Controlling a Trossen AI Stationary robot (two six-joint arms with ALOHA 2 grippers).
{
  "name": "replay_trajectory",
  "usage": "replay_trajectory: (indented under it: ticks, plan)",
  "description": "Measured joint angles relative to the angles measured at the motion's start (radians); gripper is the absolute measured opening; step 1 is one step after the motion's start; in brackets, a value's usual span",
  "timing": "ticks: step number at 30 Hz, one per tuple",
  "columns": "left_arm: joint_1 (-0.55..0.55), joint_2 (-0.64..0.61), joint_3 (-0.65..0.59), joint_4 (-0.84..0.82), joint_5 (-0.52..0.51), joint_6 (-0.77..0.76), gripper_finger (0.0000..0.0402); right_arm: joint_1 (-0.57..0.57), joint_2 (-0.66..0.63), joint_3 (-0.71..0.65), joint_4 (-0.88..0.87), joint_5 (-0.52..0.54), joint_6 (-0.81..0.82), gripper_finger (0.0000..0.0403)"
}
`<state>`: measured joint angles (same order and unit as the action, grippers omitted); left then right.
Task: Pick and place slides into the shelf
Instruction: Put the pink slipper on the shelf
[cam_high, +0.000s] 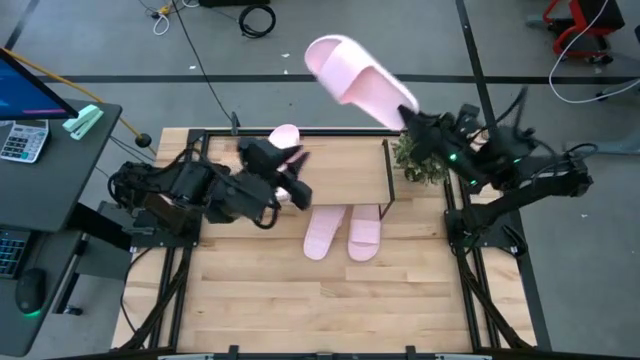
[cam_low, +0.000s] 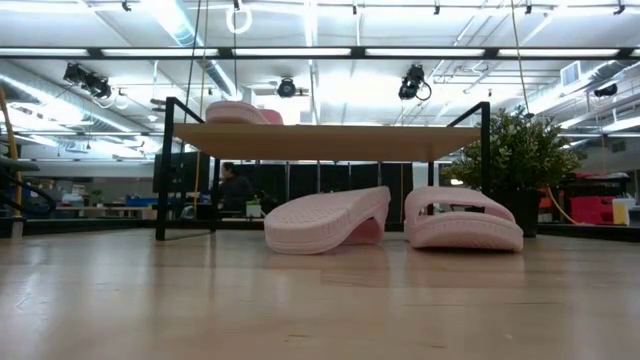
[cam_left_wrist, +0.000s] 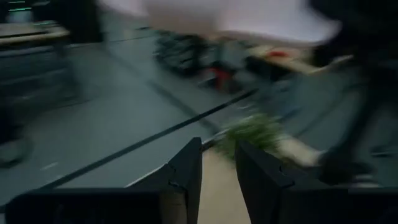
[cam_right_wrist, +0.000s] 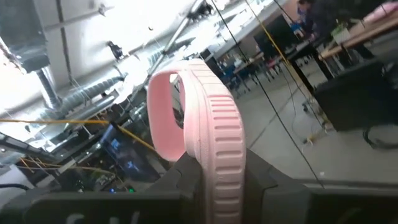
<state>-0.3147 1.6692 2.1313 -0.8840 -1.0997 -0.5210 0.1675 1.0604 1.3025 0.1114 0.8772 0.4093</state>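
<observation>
My right gripper (cam_high: 410, 118) is shut on a pale pink slide (cam_high: 355, 78) raised high beyond the table's far right edge; the right wrist view shows this slide (cam_right_wrist: 205, 124) standing up from the fingers. My left gripper (cam_high: 293, 186) hovers over the shelf (cam_high: 350, 170), holding nothing, its fingers a little apart (cam_left_wrist: 219, 168). One slide (cam_high: 285, 134) lies on the shelf's top board (cam_low: 330, 140), at its far left. Two slides (cam_low: 325, 222) (cam_low: 462, 220) lie on the table under the shelf, their ends (cam_high: 323, 232) (cam_high: 365, 234) sticking out on the near side. My right gripper pinches the slide's heel end (cam_right_wrist: 225, 177) between its two fingers, the end away from the strap (cam_right_wrist: 163, 112). The ribbed edge faces the wrist camera. The slide is lifted clear and sticks out past the fingertips, slanting up toward the far left.
A potted plant (cam_high: 420, 160) stands at the shelf's right end, right under my right arm; it also shows in the low view (cam_low: 520, 150). The near half of the wooden table (cam_high: 320, 300) holds nothing. A desk with a calculator (cam_high: 22, 140) stands to the left.
</observation>
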Motion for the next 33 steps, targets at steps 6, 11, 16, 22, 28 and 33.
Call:
replay_trajectory:
  ticks: [6,11,16,22,28,33]
  plan:
    - [0.071,0.021,-0.101,0.593,0.274,0.345,0.0098,-0.034,-0.095,0.0,-0.004,-0.054,-0.087,0.0062]
    - [0.173,0.021,-0.208,0.897,0.413,0.371,0.0106,-0.036,-0.165,0.001,-0.011,-0.095,-0.143,0.0062]
    - [0.282,0.022,-0.306,1.206,0.603,0.33,0.0114,-0.036,-0.206,0.001,-0.018,-0.141,-0.163,0.0062]
    - [0.385,0.022,-0.399,1.46,0.71,0.207,0.0127,-0.036,-0.229,0.001,-0.026,-0.232,-0.167,0.0062]
    - [0.463,0.021,-0.405,1.467,0.778,0.147,0.0158,-0.035,-0.244,0.001,-0.128,-0.303,-0.104,0.0062]
    - [0.492,0.019,-0.405,1.475,0.844,0.147,0.0186,-0.035,-0.253,0.001,-0.159,-0.312,-0.098,0.0062]
